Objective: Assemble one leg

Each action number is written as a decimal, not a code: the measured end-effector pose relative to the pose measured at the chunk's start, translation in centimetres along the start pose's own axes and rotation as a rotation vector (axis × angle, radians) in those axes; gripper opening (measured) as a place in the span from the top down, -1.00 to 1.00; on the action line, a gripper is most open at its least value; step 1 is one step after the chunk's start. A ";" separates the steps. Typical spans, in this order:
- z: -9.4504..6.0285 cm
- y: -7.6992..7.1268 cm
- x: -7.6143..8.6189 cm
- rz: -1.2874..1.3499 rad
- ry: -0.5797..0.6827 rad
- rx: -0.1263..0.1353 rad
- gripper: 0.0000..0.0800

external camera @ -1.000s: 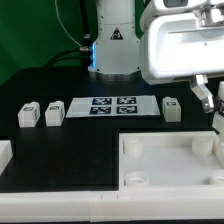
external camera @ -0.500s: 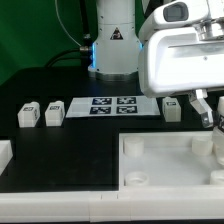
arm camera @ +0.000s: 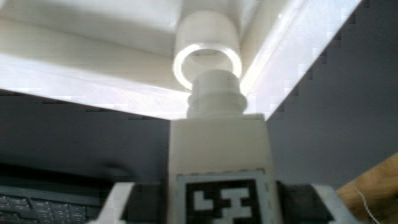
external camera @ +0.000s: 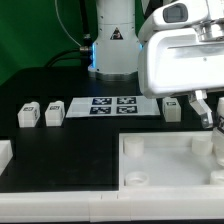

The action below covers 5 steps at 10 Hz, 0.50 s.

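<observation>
In the wrist view my gripper is shut on a leg, a small white block with a black-and-white tag. Its round peg points at a round socket in a corner of the white panel, close to it; I cannot tell if they touch. In the exterior view my gripper hangs over the near right corner of the panel, and the held leg is mostly hidden there. Three more legs lie on the black table: two at the exterior view's left and one beside the gripper.
The marker board lies between the loose legs. A white part sits at the exterior view's left edge. The robot base stands at the back with cables beside it.
The gripper came down slightly with the leg.
</observation>
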<state>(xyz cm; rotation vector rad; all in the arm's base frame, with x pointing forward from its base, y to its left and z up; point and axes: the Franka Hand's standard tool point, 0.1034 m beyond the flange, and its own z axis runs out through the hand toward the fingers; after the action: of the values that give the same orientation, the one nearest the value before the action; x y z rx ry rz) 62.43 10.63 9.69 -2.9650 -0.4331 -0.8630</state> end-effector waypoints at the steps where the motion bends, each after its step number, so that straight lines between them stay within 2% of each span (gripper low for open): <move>1: 0.2 0.1 0.0 0.003 -0.006 0.000 0.28; 5: 1.3 -0.3 -0.5 0.000 -0.020 0.007 0.28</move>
<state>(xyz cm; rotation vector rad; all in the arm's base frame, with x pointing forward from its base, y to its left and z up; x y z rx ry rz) 62.57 10.88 8.33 -2.9701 -0.4365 -0.8305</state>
